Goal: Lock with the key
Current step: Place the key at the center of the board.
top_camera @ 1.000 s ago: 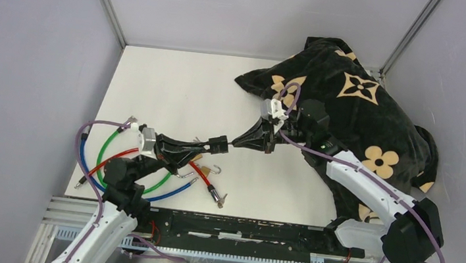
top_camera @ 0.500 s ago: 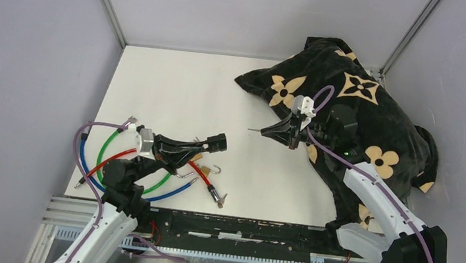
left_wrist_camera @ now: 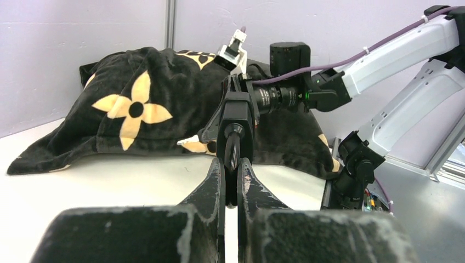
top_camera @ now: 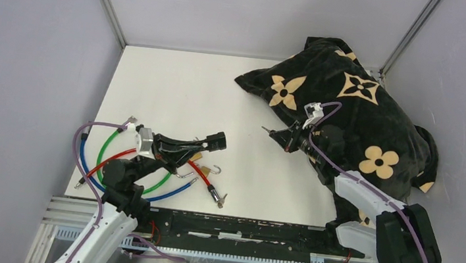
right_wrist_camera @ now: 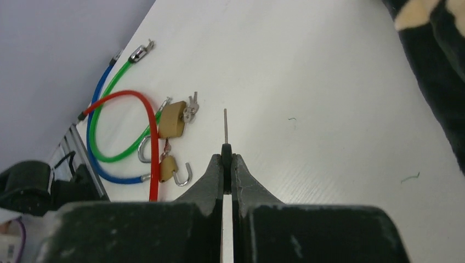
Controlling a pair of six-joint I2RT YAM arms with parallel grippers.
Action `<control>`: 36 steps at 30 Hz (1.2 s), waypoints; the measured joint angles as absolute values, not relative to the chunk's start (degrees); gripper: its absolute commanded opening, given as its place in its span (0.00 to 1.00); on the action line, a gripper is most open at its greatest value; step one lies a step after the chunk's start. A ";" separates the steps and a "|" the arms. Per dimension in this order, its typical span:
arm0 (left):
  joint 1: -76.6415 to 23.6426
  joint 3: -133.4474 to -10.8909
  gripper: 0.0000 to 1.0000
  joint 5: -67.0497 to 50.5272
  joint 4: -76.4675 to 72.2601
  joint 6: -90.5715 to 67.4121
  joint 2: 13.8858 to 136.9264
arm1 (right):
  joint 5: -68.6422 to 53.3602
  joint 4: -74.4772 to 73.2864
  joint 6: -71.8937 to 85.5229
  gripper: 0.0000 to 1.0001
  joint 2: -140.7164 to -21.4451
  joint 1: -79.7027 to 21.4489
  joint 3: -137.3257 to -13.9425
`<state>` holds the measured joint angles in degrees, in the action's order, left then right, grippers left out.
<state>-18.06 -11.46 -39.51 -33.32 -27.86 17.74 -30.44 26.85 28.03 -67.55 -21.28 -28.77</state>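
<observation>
Got the left gripper (top_camera: 207,144) clamped on what looks like a black lock (top_camera: 217,141) up over the cables (right_wrist_camera: 154,159), with the right gripper (top_camera: 279,137) pinched shut on a thin key (right_wrist_camera: 225,129), well apart from it, near the dark cushion (top_camera: 352,112).

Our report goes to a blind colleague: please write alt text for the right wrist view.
The right fingers, shut, pinch a thin key that points out over the white table. To its left lie two brass padlocks among red, green and blue cable loops; a black flowered cloth fills the upper right corner.
</observation>
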 measured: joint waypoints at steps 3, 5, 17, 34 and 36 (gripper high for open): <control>-18.04 -11.46 0.02 -39.31 -33.34 -28.03 17.74 | -24.36 30.68 34.28 0.00 -68.93 -21.47 -26.00; -17.98 -11.46 0.02 -39.20 -33.32 -28.08 17.74 | -21.63 33.61 37.23 0.00 -70.39 -21.65 -25.89; -17.69 -10.98 0.02 -39.05 -33.32 -28.71 17.74 | -11.09 41.85 45.39 0.00 -80.79 -25.30 -24.82; -17.32 -10.85 0.02 -39.03 -33.32 -28.97 17.67 | -7.62 41.58 45.58 0.04 -94.13 -25.89 -27.42; -17.32 -10.85 0.02 -39.03 -33.32 -28.97 17.67 | -7.60 41.54 45.58 0.12 -94.50 -25.89 -27.42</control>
